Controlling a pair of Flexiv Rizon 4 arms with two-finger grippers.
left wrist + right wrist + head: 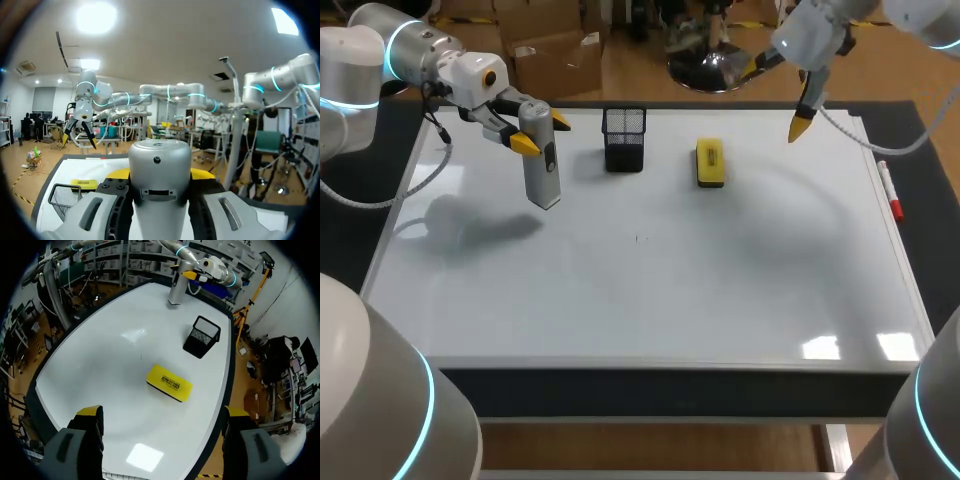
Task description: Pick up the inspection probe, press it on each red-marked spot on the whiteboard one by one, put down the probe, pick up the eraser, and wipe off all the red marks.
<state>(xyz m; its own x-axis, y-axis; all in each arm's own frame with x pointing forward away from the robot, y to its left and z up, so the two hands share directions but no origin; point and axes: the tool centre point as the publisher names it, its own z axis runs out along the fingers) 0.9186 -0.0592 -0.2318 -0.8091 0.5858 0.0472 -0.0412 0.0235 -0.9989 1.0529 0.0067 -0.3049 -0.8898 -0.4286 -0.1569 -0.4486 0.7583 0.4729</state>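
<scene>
My left gripper (542,133) is shut on the grey cylindrical probe (544,172). It holds the probe upright over the back left of the whiteboard (670,290), tip down clear of the surface. In the left wrist view the probe (160,172) fills the space between the yellow fingertips (118,173). The yellow eraser (710,162) lies at the back middle of the board. My right gripper (778,96) hangs open above the back right, empty. In the right wrist view the eraser (169,383) lies ahead of the wide-open right gripper (162,412). I see small faint marks near the middle of the board.
A black mesh pen holder (624,140) stands between the probe and the eraser, also visible as the holder (201,336) in the right wrist view. A red marker (892,190) lies along the board's right edge. The board's front half is bare white but for the faint marks near the middle.
</scene>
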